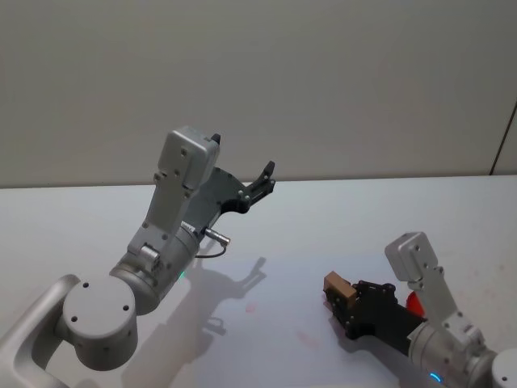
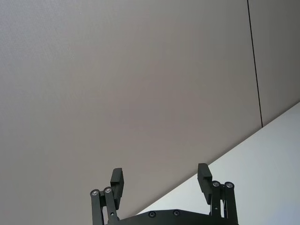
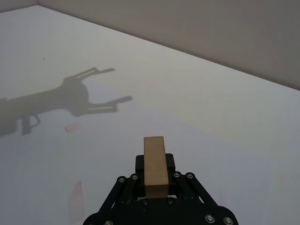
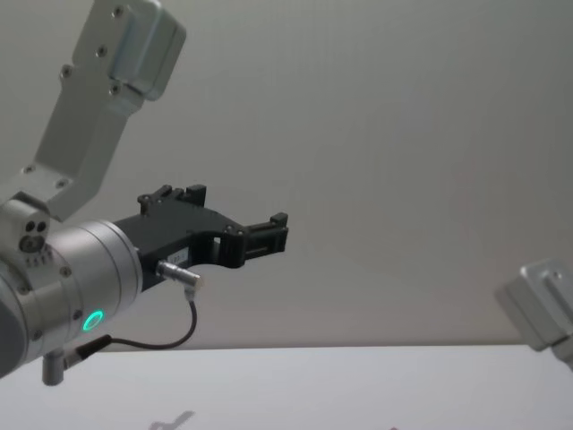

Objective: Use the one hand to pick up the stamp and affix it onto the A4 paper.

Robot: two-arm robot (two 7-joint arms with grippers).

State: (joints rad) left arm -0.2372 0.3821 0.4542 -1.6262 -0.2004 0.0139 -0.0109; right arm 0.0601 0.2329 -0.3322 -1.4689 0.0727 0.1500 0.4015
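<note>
The stamp (image 1: 339,289), a small tan wooden block, sits between the fingers of my right gripper (image 1: 340,297), the hand, which is shut on it. This gripper is low over the white tabletop at the front right. In the right wrist view the stamp (image 3: 154,158) stands out forward from the right gripper (image 3: 155,163). I cannot tell the A4 paper apart from the white surface. My left gripper (image 1: 262,179) is raised high at the left, open and empty, pointing at the wall; it also shows as the left gripper (image 2: 161,180) and the left gripper (image 4: 273,231).
A red object (image 1: 414,303) lies on the table just behind my right wrist. Faint reddish marks (image 3: 72,127) show on the white tabletop (image 1: 323,226) ahead of the stamp. The left arm's shadow (image 3: 70,96) falls across the table's middle.
</note>
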